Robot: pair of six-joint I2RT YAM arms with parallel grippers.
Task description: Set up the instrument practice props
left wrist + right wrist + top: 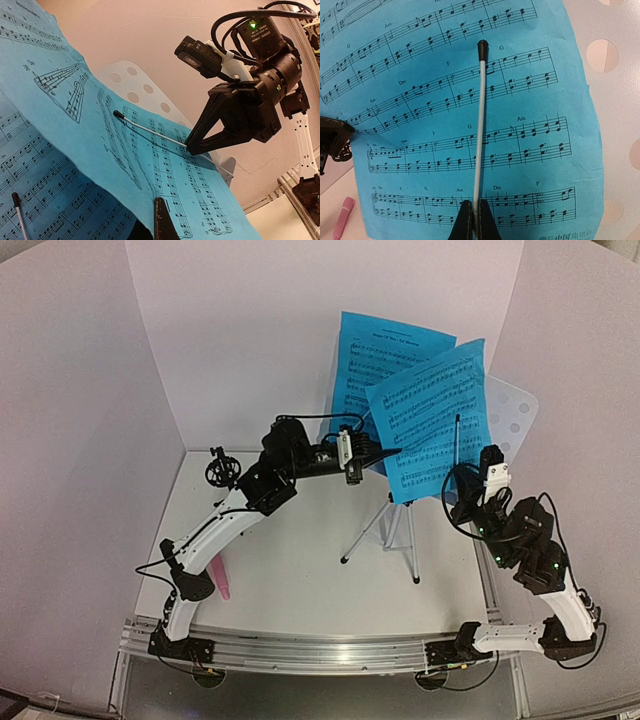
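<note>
While our right gripper (pixel 474 222) pinches the foot of the retaining wire (pixel 479 125), which runs straight up from its fingers across the front blue page (pixel 410 165) on the music stand (pixel 515 418), our left gripper (pixel 161 222), fingers pressed together, sits at that page's left edge.

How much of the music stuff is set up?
Done: the music stand stands with both blue sheet-music pages on its desk. In hand: the right end effector is shut on the page-holder wire lying across the front page; the left end effector sits shut at that page's left edge. Left: the pink microphone lies on the table, apart from the black mic mount.
</note>
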